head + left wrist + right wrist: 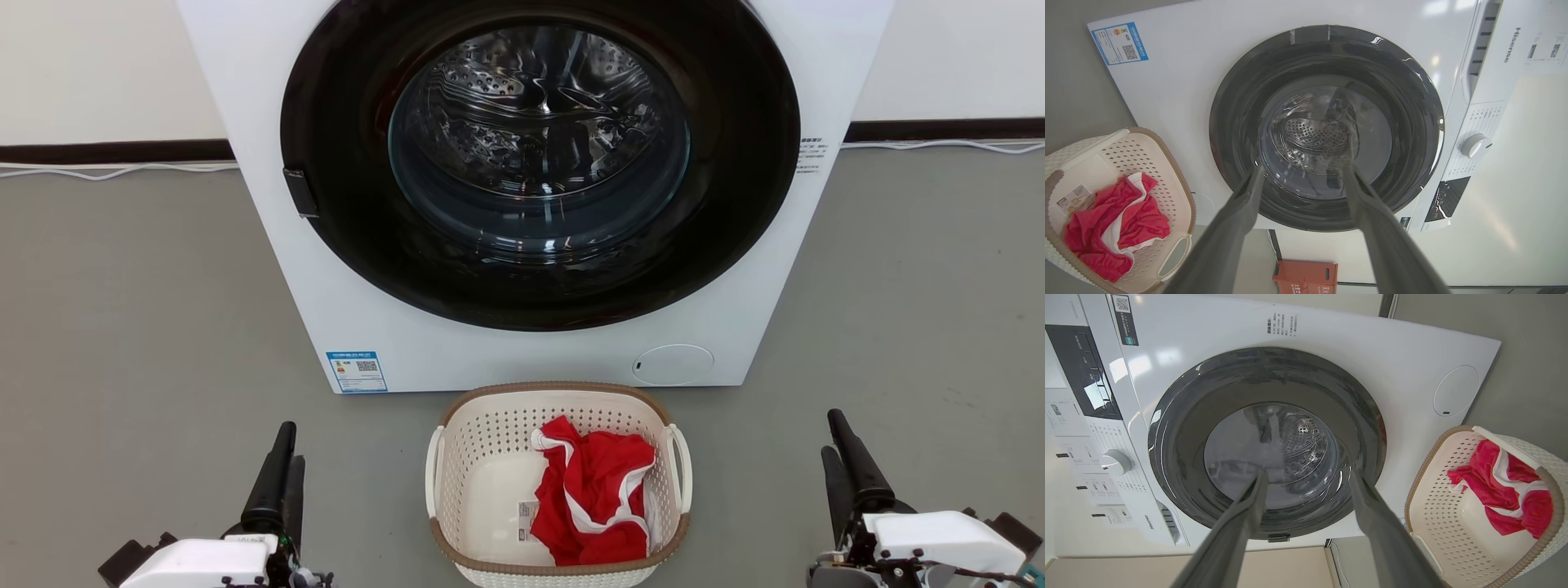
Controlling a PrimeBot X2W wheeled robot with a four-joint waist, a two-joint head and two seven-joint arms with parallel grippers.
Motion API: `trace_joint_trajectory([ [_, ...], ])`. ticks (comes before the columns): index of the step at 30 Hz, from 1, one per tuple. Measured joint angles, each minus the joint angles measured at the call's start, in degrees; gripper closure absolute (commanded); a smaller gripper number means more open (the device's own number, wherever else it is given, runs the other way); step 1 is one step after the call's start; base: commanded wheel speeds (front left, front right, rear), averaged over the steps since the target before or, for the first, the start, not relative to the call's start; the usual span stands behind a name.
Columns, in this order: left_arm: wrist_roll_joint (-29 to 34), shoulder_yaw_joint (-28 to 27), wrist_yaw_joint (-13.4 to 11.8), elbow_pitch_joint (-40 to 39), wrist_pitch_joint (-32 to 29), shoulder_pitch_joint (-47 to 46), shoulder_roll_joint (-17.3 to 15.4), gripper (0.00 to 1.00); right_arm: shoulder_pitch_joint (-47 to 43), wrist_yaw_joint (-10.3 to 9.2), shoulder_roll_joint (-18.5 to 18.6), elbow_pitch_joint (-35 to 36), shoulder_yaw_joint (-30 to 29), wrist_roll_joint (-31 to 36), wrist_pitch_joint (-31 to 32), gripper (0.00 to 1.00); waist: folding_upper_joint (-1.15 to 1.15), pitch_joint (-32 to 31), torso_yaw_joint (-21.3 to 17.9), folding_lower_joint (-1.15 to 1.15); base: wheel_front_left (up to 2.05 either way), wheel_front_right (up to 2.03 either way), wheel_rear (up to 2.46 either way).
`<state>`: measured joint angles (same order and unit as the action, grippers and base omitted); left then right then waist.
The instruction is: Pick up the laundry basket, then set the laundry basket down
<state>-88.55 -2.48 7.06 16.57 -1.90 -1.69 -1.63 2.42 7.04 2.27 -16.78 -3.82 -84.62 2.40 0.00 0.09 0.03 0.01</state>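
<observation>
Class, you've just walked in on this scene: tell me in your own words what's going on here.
A two-armed robot faces a front-loading washer. The laundry basket sits on the grey floor in front of it, holding a red and white garment. The left gripper and right gripper hang low on either side of the basket, jaws open, touching nothing. The pickup has not yet begun.

Your left hand (291, 445) and right hand (830, 434) each have two long, dark, tapering fingers (273, 482) on a glossy white wrist housing (939, 529). Thin black cables (914, 562) trail beneath the right one.
</observation>
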Motion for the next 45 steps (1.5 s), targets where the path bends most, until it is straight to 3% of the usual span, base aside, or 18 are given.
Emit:
trace_joint_trajectory([
  [12,7.01,0.23,0.0,0.0,1.97,0.05,-0.07,0.0,-0.02,0.0,0.01,0.02,0.32,10.23,-2.01,0.0,0.0,-0.12,-0.12,0.0,0.0,0.0,0.0],
  [45,33.48,2.43,-0.08,0.37,7.24,0.18,-0.21,0.0,0.28,0.01,0.19,-1.77,1.88,44.87,-7.46,0.0,0.0,-0.44,-0.71,-0.01,0.0,0.0,0.0],
])
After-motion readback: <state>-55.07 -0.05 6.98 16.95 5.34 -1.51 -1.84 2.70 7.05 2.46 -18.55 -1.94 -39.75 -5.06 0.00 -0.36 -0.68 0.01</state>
